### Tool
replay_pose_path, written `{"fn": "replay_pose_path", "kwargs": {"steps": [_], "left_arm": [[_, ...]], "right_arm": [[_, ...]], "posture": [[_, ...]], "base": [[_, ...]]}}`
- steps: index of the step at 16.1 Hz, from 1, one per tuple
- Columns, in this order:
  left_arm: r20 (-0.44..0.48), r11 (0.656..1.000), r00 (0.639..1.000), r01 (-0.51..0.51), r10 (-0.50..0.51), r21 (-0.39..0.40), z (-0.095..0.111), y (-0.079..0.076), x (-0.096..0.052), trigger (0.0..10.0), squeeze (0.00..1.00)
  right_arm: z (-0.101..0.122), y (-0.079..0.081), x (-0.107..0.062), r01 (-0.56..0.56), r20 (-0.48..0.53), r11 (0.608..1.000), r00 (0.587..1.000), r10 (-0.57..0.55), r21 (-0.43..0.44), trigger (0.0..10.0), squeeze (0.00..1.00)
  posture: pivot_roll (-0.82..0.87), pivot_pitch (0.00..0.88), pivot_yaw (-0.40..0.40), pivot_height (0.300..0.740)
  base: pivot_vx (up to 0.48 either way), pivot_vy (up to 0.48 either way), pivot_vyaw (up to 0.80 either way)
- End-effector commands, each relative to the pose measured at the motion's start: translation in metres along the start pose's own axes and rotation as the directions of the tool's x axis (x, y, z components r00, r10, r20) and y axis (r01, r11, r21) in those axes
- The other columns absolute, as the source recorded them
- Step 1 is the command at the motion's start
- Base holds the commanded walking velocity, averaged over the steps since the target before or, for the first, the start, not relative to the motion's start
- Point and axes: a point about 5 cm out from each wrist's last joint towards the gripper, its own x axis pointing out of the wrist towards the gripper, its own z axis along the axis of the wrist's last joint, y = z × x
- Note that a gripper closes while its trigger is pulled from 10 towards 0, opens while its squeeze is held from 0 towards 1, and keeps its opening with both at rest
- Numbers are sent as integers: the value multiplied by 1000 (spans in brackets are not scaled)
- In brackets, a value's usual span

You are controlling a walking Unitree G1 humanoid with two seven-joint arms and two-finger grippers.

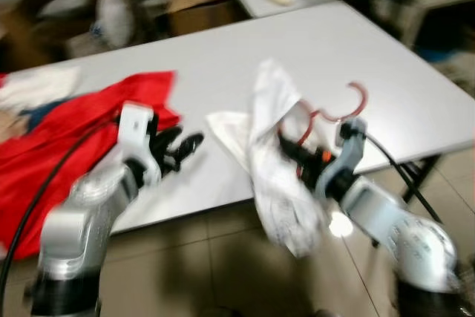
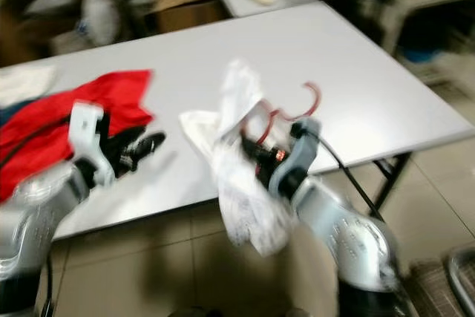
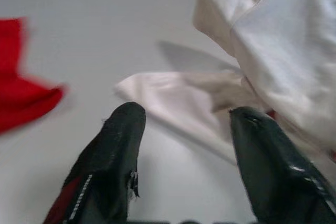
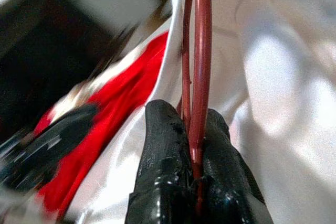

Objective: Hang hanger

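Clamped between the right gripper's (image 4: pixel 193 145) two fingers is the red hanger (image 1: pixel 338 113), carrying a white garment (image 1: pixel 278 176) above the front edge of the white desk (image 1: pixel 312 42). Left gripper (image 3: pixel 184 129) hovers spread wide over the desk, just beside the garment's trailing end, with a red cloth (image 1: pixel 70 135) on its far side.

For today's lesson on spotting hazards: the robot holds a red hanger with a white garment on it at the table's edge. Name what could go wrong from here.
1. The right gripper pinches only the thin wire of the red hanger; it might twist or slip out.
2. The white garment droops past the edge of the table, partly draped, so it could slide off the hanger.
3. The left gripper is open near a white sleeve and could snag it.
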Motion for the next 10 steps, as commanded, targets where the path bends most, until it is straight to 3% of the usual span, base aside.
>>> {"fn": "replay_pose_path", "kwargs": {"steps": [1, 3, 5, 7, 10], "left_arm": [[18, 999, 999, -34, 34, 18, 4, 2, -7, 10000, 1000], [-53, 995, 995, 86, -83, 57, -16, -21, -16, 10000, 1000], [-61, 995, 995, 84, -80, 60, -20, -25, -17, 10000, 1000], [-73, 998, 997, -5, 9, 57, -26, -21, -24, 10000, 1000], [-65, 997, 998, 7, -2, 77, -20, -21, -22, 10000, 1000]], "right_arm": [[-2, 15, -2, -97, -38, 995, 995, 96, -29, 10000, 0], [-4, 18, -8, -146, -109, 985, 985, 137, -87, 10000, 0], [-5, 17, -7, -143, -119, 986, 984, 132, -90, 10000, 0], [-10, 14, -6, -95, -138, 991, 987, 81, -98, 10000, 0], [-10, 11, -10, -71, -126, 989, 990, 55, -128, 10000, 0]], "posture": [[-58, 0, 138, 740], [-38, 0, 121, 740], [-32, 0, 108, 740], [-25, 0, 111, 740], [-21, 0, 122, 740]], "base": [[0, 0, 800], [0, 0, 800], [0, 0, 800], [0, 0, 800], [0, 0, 800]]}}
